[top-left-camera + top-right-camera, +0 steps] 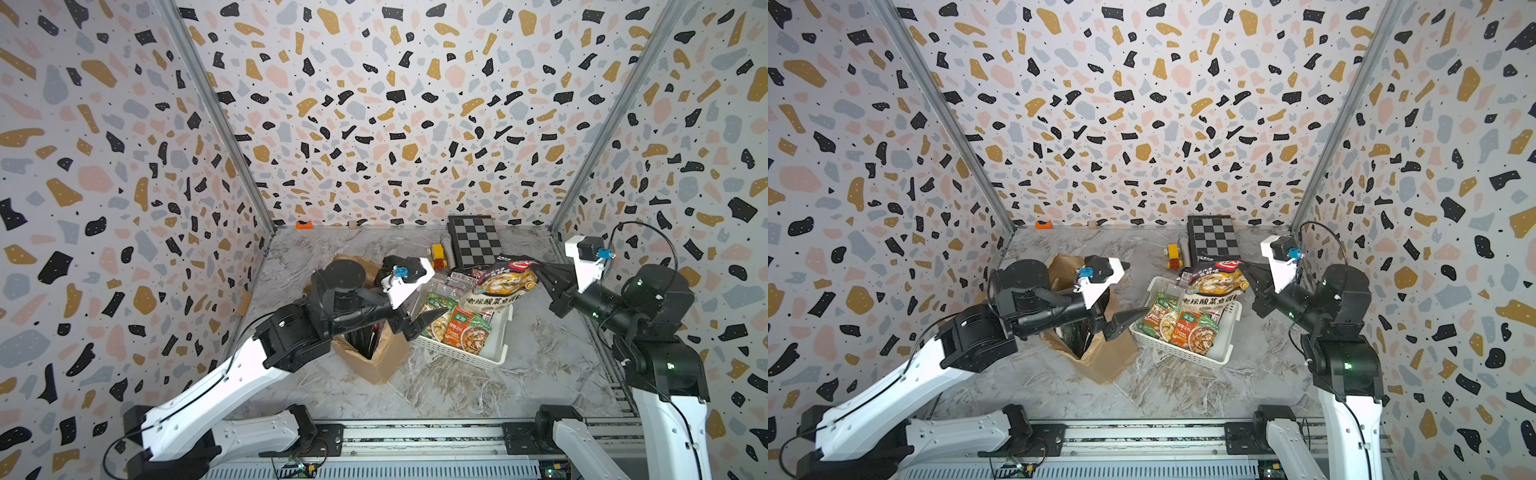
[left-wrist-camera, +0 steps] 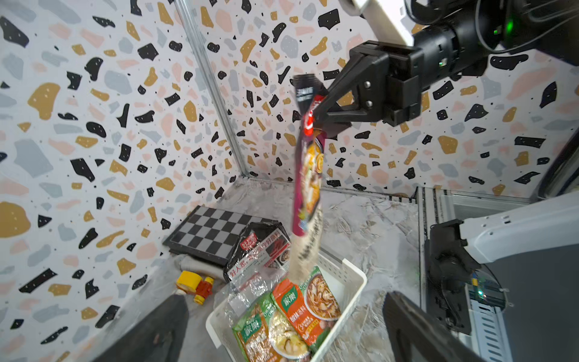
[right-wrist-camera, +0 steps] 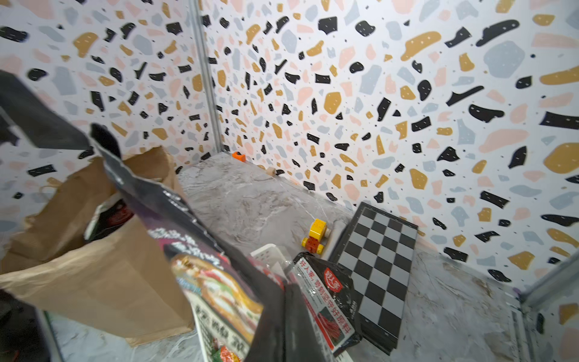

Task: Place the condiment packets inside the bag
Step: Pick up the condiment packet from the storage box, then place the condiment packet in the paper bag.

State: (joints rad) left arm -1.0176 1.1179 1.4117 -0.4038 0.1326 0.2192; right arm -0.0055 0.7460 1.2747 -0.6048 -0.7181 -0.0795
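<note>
Right end effector [image 2: 316,117] pinches a black-and-red packet [image 2: 308,175] by its top seam, dangling over the basket [image 1: 496,353], bag [image 1: 374,361] just beside. Left end effector [image 2: 285,299] spread, empty. Packet looks light, floppy, slick; flat seam seems the surest hold.

The bag [image 1: 376,360] stands on the surface [image 1: 457,392], left of the basket [image 1: 496,350] and just beside it. Condiment packets [image 1: 461,330] lie in the basket; a raised packet [image 1: 498,286] hangs above its far end. Behind the basket, a toy [image 1: 437,254] and a chessboard [image 1: 476,241] lie near the back wall [image 1: 395,124].
</note>
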